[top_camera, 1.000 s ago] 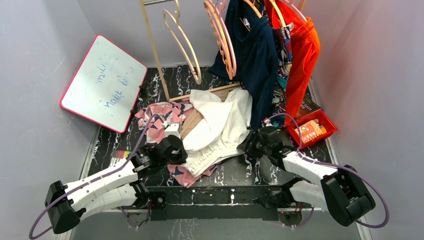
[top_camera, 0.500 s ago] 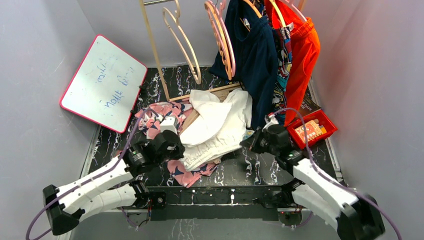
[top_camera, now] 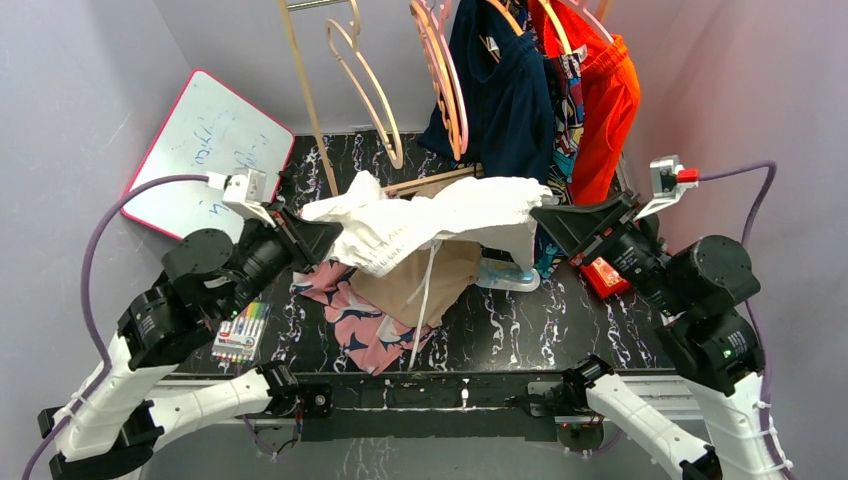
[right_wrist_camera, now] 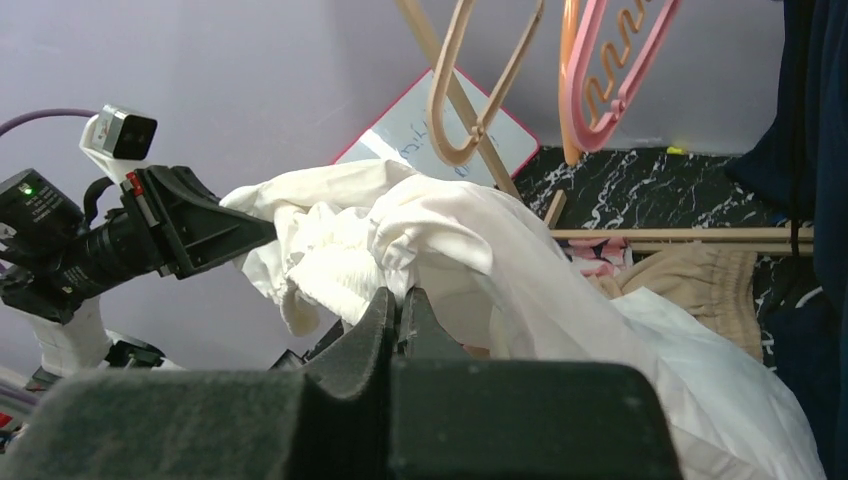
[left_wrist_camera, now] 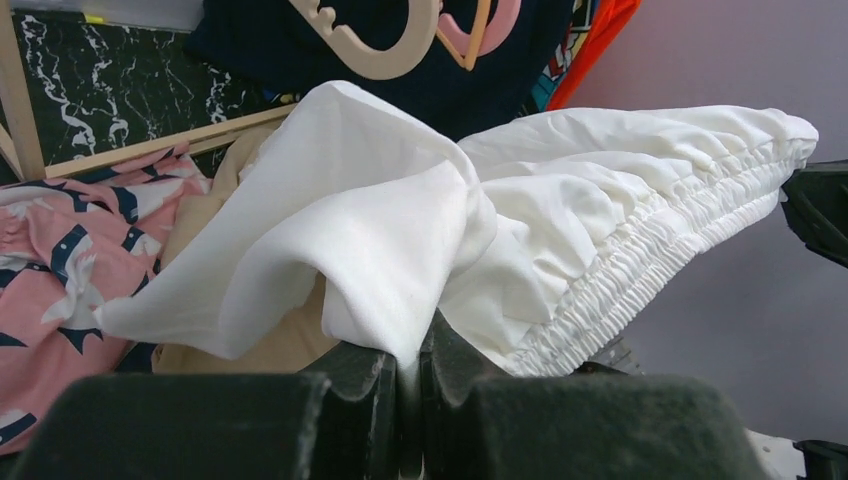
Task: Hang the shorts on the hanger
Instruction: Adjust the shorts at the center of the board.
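shorts (top_camera: 430,222) btwn L hand (top_camera: 325,233) & R hand (top_camera: 541,215), hanger (top_camera: 396,151) behind

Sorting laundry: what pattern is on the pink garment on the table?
The pink garment has navy triangular patches; clearest in the left wrist view.

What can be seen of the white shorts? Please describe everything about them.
The white shorts look like soft, thin cloth, creased and bunched. They are held in the air, stretched sideways between the left claw and the right claw, each shut on one end. The gathered elastic waistband shows along one edge, and a white drawstring hangs down over the tan shorts below.
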